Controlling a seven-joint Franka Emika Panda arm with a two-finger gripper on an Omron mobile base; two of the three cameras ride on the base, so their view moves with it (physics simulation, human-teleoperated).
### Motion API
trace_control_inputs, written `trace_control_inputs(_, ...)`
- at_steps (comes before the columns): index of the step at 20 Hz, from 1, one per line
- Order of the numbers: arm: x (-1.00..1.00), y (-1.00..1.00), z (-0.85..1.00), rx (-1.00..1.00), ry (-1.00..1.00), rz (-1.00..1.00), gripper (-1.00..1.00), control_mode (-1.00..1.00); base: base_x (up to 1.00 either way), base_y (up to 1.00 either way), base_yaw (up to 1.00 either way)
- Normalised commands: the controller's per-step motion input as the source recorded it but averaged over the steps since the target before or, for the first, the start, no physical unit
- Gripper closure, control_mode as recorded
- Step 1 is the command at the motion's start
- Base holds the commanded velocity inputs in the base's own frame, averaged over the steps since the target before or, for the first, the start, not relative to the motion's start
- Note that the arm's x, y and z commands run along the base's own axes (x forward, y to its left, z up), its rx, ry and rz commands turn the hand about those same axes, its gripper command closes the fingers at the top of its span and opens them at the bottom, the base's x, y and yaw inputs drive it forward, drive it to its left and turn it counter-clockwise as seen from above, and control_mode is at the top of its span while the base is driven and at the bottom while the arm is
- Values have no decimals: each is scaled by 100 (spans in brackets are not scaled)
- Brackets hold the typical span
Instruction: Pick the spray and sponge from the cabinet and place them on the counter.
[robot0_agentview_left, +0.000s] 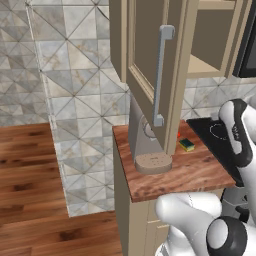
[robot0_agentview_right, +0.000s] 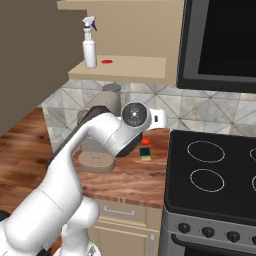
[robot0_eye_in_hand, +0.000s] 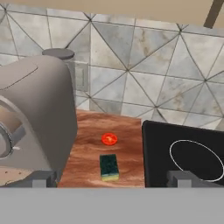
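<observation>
The spray (robot0_agentview_right: 89, 47), a pale bottle with a thin nozzle, stands upright on the shelf of the open cabinet (robot0_agentview_right: 125, 70). The cabinet door (robot0_agentview_left: 150, 50) with its long grey bar handle hangs swung out over the counter. The sponge (robot0_eye_in_hand: 109, 166), green over yellow, lies flat on the reddish-brown counter (robot0_eye_in_hand: 94, 127) between the coffee machine and the stovetop; it also lies at sponge (robot0_agentview_right: 145, 154) and sponge (robot0_agentview_left: 187, 144). My gripper (robot0_eye_in_hand: 111, 180) hovers above the counter, looking down at the sponge. Its fingertips (robot0_eye_in_hand: 43, 179) stand wide apart and open, holding nothing.
A big grey coffee machine (robot0_eye_in_hand: 35, 113) fills the counter's left side. A small red thing (robot0_eye_in_hand: 109, 139) lies just beyond the sponge, and another red thing (robot0_agentview_right: 106, 62) sits on the shelf by the spray. The black stovetop (robot0_agentview_right: 210, 170) adjoins on the right, under a dark microwave (robot0_agentview_right: 220, 40).
</observation>
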Motion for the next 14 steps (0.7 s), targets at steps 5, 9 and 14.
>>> trace_control_inputs(5, -43, 24, 50, 1, -9, 5, -100, -100, 0, 0, 0)
trace_control_inputs(9, -37, 25, 54, 2, -13, 5, -100, -100, 0, 0, 0)
trace_control_inputs(14, -30, 22, 56, 3, -19, 3, -100, -100, 0, 0, 0)
